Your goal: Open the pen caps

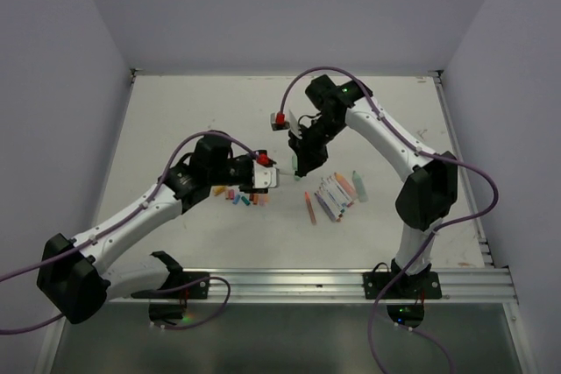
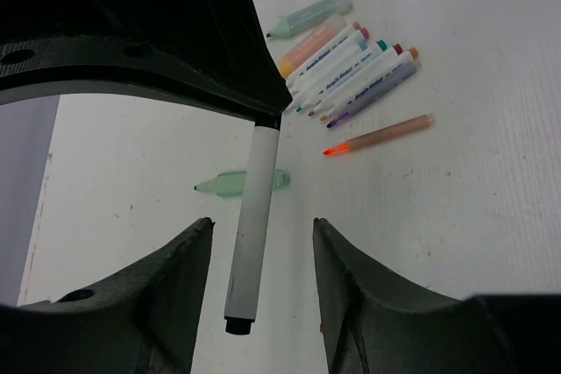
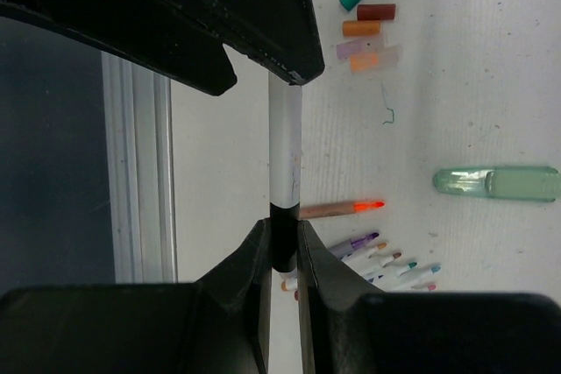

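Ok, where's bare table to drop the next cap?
Bare: the far-left quarter of the table, and the near strip between the pen row and the rail. Crowded: the middle, from the cap pile to the green highlighter.

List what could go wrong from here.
The left gripper stands open either side of the white pen, not touching. Closing off-centre might knock it askew. The right gripper pinches only the pen's black section, so a pull may slip it free.
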`<state>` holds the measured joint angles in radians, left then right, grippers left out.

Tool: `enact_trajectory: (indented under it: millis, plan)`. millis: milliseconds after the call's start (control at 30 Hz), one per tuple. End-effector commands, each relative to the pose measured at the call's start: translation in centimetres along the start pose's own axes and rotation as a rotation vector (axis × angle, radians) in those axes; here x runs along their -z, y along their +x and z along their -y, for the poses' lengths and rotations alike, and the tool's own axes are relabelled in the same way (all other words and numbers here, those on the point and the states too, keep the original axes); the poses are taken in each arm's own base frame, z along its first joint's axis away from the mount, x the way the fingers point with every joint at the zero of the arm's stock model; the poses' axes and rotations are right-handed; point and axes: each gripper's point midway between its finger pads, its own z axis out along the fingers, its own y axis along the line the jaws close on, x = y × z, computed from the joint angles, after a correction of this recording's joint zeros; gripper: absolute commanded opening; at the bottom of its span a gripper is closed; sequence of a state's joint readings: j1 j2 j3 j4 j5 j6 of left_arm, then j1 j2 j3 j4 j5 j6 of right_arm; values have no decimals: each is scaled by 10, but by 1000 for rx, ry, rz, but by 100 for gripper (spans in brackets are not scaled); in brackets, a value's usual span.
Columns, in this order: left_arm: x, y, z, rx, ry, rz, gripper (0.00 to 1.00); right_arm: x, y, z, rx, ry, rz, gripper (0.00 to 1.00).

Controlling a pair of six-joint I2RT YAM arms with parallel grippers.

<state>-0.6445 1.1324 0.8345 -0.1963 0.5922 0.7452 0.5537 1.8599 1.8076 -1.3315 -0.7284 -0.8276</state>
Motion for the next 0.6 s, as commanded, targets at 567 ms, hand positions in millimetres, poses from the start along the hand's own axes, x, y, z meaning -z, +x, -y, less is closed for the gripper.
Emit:
enact_trajectory:
  millis: [567]
  plan:
    - [-7,6,-10,-32,-9,-101,29,4,-7,-15,3,-22,-13,0]
